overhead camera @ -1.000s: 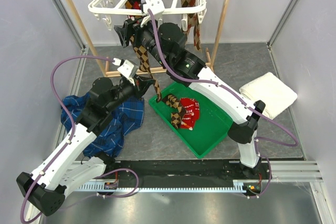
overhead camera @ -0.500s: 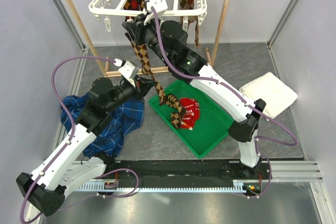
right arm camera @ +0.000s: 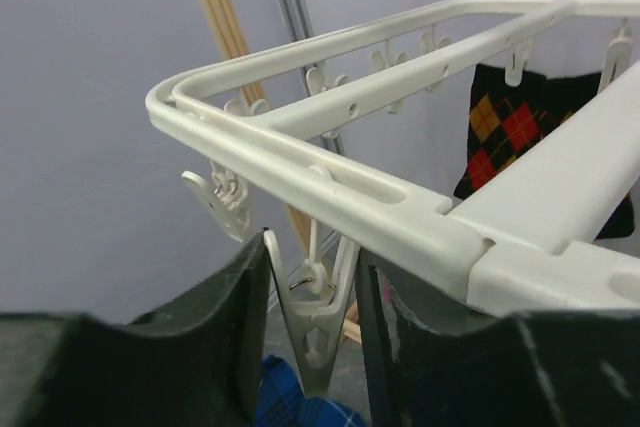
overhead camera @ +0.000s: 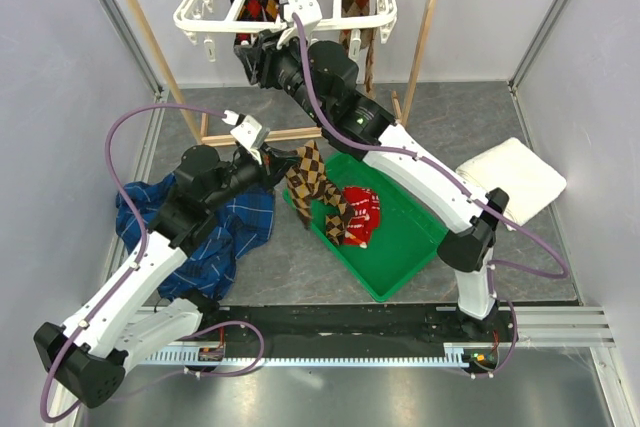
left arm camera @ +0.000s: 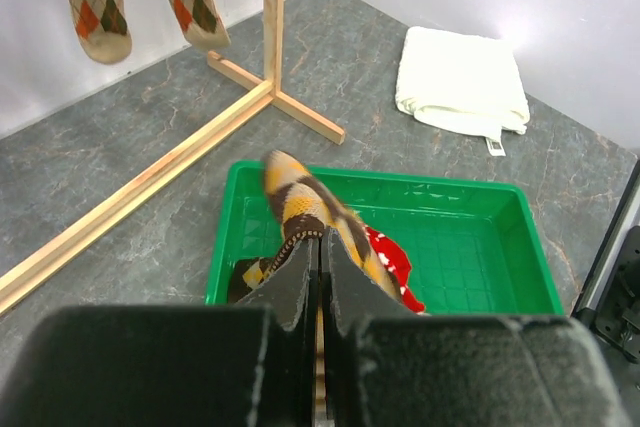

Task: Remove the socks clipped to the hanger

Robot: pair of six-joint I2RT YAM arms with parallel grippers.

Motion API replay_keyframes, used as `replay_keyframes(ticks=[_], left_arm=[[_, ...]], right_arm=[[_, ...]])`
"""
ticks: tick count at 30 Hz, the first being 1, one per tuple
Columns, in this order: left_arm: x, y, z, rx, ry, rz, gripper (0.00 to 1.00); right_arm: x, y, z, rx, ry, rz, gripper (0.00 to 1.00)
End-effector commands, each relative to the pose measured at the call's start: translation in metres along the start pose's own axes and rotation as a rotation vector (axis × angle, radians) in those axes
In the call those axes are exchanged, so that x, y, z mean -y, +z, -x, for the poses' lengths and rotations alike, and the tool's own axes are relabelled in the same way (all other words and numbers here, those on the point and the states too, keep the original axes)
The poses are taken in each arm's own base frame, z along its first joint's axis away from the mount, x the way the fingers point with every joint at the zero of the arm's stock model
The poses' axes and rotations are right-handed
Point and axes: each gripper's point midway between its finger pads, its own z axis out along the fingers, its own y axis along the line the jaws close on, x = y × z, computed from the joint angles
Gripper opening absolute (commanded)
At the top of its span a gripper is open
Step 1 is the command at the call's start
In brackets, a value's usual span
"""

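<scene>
Left gripper [left arm camera: 320, 247] jaws are being kept pressed together on the brown-and-tan argyle sock [left arm camera: 300, 202]. It is being gripped near one end while its other end is being draped into the green tray [overhead camera: 400, 282] at the tray's left side. The red festive sock [overhead camera: 360, 212] is lying in a heap near the middle of that tray.

The socks are judged to be light, limp and easily stretched, so a pull against a shut clip is likely to be taken up as stretch and as swinging of the hanger [right arm camera: 330, 172]. Each is best taken just below its clip, where the fabric is bunched and the pull is being kept short.

The right gripper [right arm camera: 312, 317] is being held up at the hanger's left corner with its jaws apart, an empty white clip [right arm camera: 310, 347] hanging between them; whether the clip is being touched cannot be told. The black-red-yellow argyle sock [right arm camera: 510, 127] is still being held by a clip along the hanger's far edge. Two more argyle socks [overhead camera: 358, 2] are dangling from its right side.
</scene>
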Motion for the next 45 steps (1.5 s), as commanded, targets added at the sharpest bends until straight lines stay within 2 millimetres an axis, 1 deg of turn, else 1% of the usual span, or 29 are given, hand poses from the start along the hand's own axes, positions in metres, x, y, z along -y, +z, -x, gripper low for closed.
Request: replay_keyframes(ticks=[1, 2, 4, 5, 7, 8, 9, 10, 14, 15, 16, 17, 18, 19, 20, 21, 23, 26, 30, 31, 33, 34, 36, 37, 38, 39, 40, 41, 45], left_arm=[[0.0, -0.001, 0.012, 0.047, 0.023, 0.003, 0.02], [-0.002, -0.001, 0.011, 0.045, 0.018, 0.013, 0.02], [-0.003, 0.001, 0.008, 0.035, -0.002, 0.016, 0.02], [-0.002, 0.003, 0.005, 0.028, -0.011, 0.012, 0.02], [0.005, 0.005, 0.006, 0.025, -0.027, -0.012, 0.02], [0.008, 0.006, 0.008, 0.029, -0.031, -0.02, 0.02], [0.014, 0.006, 0.01, 0.032, -0.037, -0.033, 0.02], [0.015, 0.006, 0.011, 0.034, -0.049, -0.026, 0.02], [0.016, 0.014, -0.003, 0.006, -0.083, -0.001, 0.02], [0.019, 0.021, -0.007, -0.001, -0.09, -0.011, 0.02], [0.02, 0.025, -0.011, -0.002, -0.102, -0.006, 0.02], [0.03, 0.029, -0.014, -0.009, -0.107, -0.03, 0.02], [0.033, 0.036, -0.022, -0.026, -0.111, -0.032, 0.02], [0.034, 0.041, -0.022, -0.017, -0.113, -0.015, 0.02], [0.048, 0.047, -0.026, -0.026, -0.111, -0.038, 0.02], [0.053, 0.052, -0.029, -0.034, -0.111, -0.045, 0.02], [0.067, 0.07, -0.036, -0.057, -0.118, -0.069, 0.02], [0.078, 0.091, -0.044, -0.063, -0.146, -0.083, 0.02], [0.076, 0.114, -0.068, -0.094, -0.208, -0.05, 0.02], [0.075, 0.119, -0.086, -0.131, -0.218, -0.044, 0.05], [0.075, 0.124, -0.097, -0.142, -0.237, -0.039, 0.11], [0.073, 0.125, -0.104, -0.156, -0.242, -0.032, 0.23], [0.074, 0.125, -0.115, -0.186, -0.247, -0.03, 0.34], [0.074, 0.124, -0.116, -0.19, -0.25, -0.03, 0.44], [0.075, 0.122, -0.109, -0.181, -0.253, -0.034, 0.48], [0.076, 0.118, -0.111, -0.194, -0.254, -0.038, 0.5], [0.077, 0.114, -0.109, -0.194, -0.253, -0.043, 0.67], [0.077, 0.11, -0.105, -0.19, -0.252, -0.047, 0.7], [0.083, 0.085, -0.087, -0.159, -0.229, -0.087, 0.68]], right_arm=[[0.0, -0.022, 0.036, 0.05, 0.037, 0.015, 0.55], [0.0, -0.026, 0.035, 0.044, 0.04, 0.016, 0.6], [0.001, -0.039, 0.03, 0.025, 0.038, 0.025, 0.67], [0.002, -0.044, 0.028, 0.017, 0.04, 0.029, 0.77], [0.001, -0.061, 0.024, -0.007, 0.044, 0.054, 0.84], [0.0, -0.067, 0.023, -0.016, 0.049, 0.063, 0.92], [0.002, -0.081, 0.022, -0.028, 0.054, 0.07, 0.96], [0.001, -0.089, 0.022, -0.033, 0.06, 0.081, 0.98], [0.002, -0.135, 0.015, -0.072, 0.09, 0.131, 0.98], [0.003, -0.154, 0.013, -0.068, 0.097, 0.151, 0.98], [0.004, -0.163, 0.01, -0.075, 0.101, 0.16, 0.98], [0.005, -0.173, 0.008, -0.081, 0.102, 0.168, 0.98], [0.009, -0.191, 0.007, -0.086, 0.105, 0.167, 0.98], [0.012, -0.2, 0.006, -0.087, 0.107, 0.165, 0.98], [0.014, -0.209, 0.005, -0.089, 0.11, 0.166, 0.98], [0.018, -0.228, 0.003, -0.1, 0.109, 0.165, 0.98], [0.024, -0.246, 0.002, -0.101, 0.116, 0.154, 0.98], [0.042, -0.285, 0.003, -0.084, 0.133, 0.105, 0.98], [0.065, -0.316, -0.001, -0.064, 0.167, 0.019, 0.98], [0.075, -0.321, -0.001, -0.051, 0.173, -0.028, 0.98], [0.084, -0.334, -0.005, -0.044, 0.174, -0.057, 0.98], [0.091, -0.337, -0.004, -0.032, 0.17, -0.092, 0.98], [0.099, -0.342, -0.005, -0.031, 0.162, -0.124, 0.98], [0.102, -0.344, -0.005, -0.029, 0.154, -0.142, 0.98], [0.106, -0.345, -0.009, -0.047, 0.144, -0.158, 0.98], [0.108, -0.346, -0.01, -0.051, 0.138, -0.169, 0.98], [0.109, -0.346, -0.013, -0.062, 0.132, -0.177, 0.98], [0.114, -0.347, -0.017, -0.07, 0.125, -0.201, 0.98], [0.125, -0.347, -0.029, -0.085, 0.106, -0.257, 0.98]])
